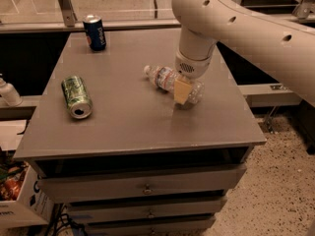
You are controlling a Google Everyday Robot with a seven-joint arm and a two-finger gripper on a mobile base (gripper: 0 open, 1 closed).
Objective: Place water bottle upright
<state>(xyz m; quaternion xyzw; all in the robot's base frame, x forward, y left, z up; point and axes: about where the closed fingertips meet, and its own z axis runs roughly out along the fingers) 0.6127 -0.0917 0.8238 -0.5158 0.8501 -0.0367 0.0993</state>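
The water bottle lies on its side on the grey table top, right of centre. It is clear and ribbed, and its white cap points to the back left. My gripper hangs from the white arm and is down at the bottle's base end, with its tan tip in front of the bottle. The bottle's base is partly hidden behind the gripper.
A blue drink can stands upright at the back left. A green can lies on its side at the left. An opaque white bottle stands off the table's left edge. Drawers are below, and a box is on the floor at the left.
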